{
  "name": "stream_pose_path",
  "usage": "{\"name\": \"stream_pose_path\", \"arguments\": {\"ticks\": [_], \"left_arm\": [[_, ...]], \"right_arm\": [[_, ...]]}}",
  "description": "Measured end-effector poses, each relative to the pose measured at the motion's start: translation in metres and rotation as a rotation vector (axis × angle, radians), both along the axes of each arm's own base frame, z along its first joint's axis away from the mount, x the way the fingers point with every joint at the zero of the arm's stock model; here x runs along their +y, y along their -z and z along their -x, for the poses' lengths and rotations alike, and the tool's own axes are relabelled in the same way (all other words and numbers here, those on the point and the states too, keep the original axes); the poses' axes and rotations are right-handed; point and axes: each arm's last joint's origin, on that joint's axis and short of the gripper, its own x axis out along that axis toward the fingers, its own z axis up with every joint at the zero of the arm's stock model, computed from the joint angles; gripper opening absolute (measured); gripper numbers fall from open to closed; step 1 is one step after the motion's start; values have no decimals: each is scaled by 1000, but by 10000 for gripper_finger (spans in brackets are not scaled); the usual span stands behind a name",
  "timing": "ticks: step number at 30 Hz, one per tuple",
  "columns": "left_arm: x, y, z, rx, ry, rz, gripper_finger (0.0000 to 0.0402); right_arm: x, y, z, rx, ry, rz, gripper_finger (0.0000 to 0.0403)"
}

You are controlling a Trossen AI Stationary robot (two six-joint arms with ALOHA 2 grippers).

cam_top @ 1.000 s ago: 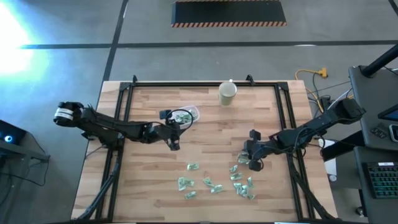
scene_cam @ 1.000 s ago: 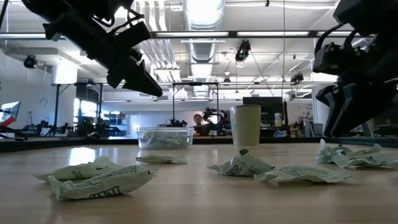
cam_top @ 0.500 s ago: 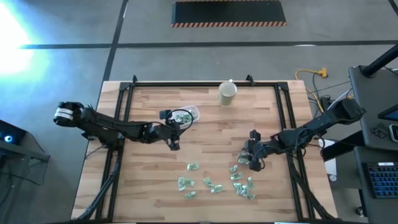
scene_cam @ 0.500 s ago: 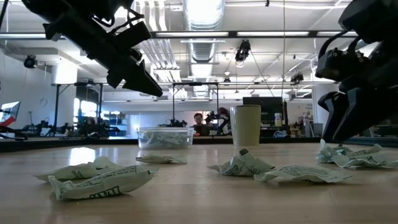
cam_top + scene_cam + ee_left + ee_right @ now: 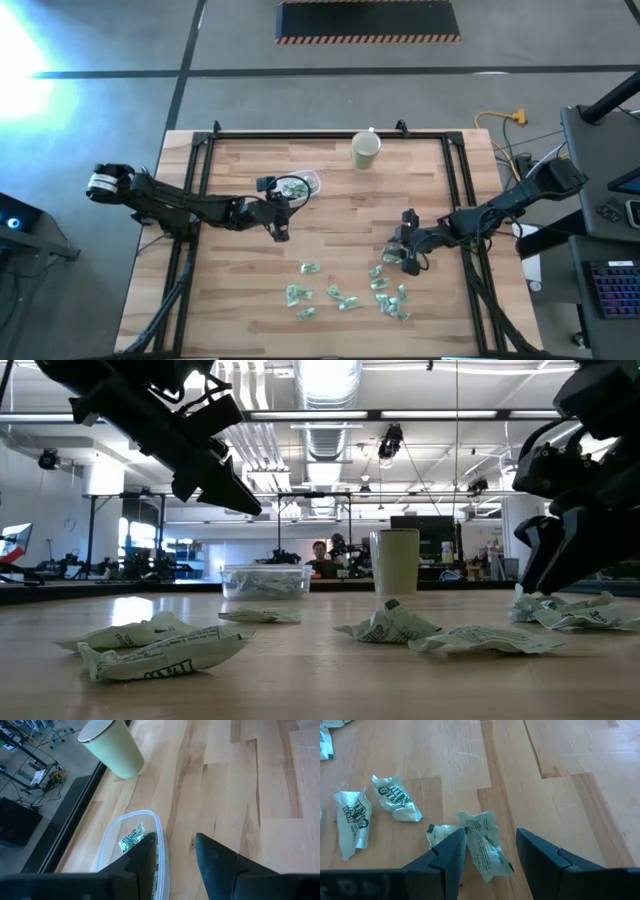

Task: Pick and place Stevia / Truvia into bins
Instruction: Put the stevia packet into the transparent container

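The right end effector (image 5: 487, 852) hangs low with its fingers spread, released, straddling a crumpled sachet (image 5: 484, 842) that lies flat on the tabletop (image 5: 560, 750). To grasp cleanly, I judge it should descend until both fingertips flank only this packet, not the neighbour touching its edge, then pinch. More sachets (image 5: 340, 295) lie just beyond. Farther off, the left end effector (image 5: 172, 855) hovers half-spread, holding nothing, at the rim of the clear tub (image 5: 107, 852).

Dark green print on the crumpled sachets (image 5: 395, 798), lettering too warped to read. Sachet in the clear tub (image 5: 131, 838) also printed, illegible. Cup (image 5: 111, 747) blank. No other text or signs legible.
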Motion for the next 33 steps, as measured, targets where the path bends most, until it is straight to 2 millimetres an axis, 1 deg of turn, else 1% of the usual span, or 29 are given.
{"name": "stream_pose_path", "arguments": {"ticks": [18,33], "left_arm": [[0,0,0,0,0,0,121],[-1,0,0,0,5,0,121]], "right_arm": [[-3,7,5,-38,17,8,167],[-3,7,5,-60,17,1,157]]}}
